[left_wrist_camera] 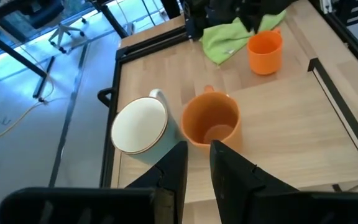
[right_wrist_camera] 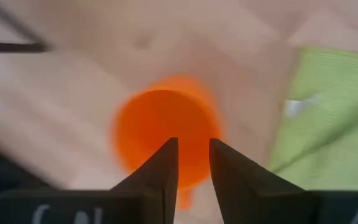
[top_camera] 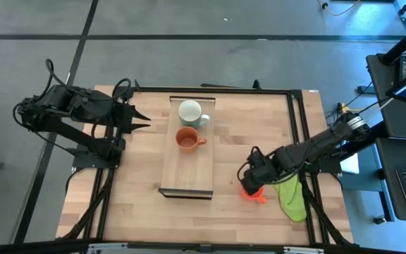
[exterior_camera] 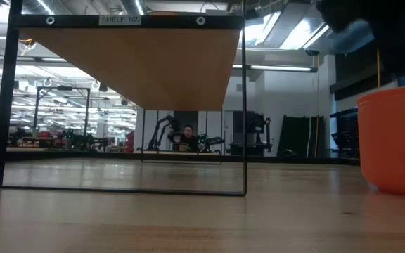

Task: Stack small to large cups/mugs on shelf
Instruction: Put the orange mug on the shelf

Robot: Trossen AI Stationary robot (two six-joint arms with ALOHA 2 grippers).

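Low at the frame's right, the right pincer (top_camera: 249,185) hovers narrowly parted over the small bright orange-red mug (top_camera: 252,192) on the desk (top_camera: 139,176); judging by this, grasping comes next. Farther up, brownish-orange mug (top_camera: 187,139) and grey-white mug (top_camera: 190,112) sit on the long light-wood shelf (top_camera: 187,176). Left pincer (top_camera: 145,120) waits, nearly closed.

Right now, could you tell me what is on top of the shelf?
Two mugs stand on the shelf: the grey-white mug and the brownish-orange mug, both empty inside. Nothing else shows there.
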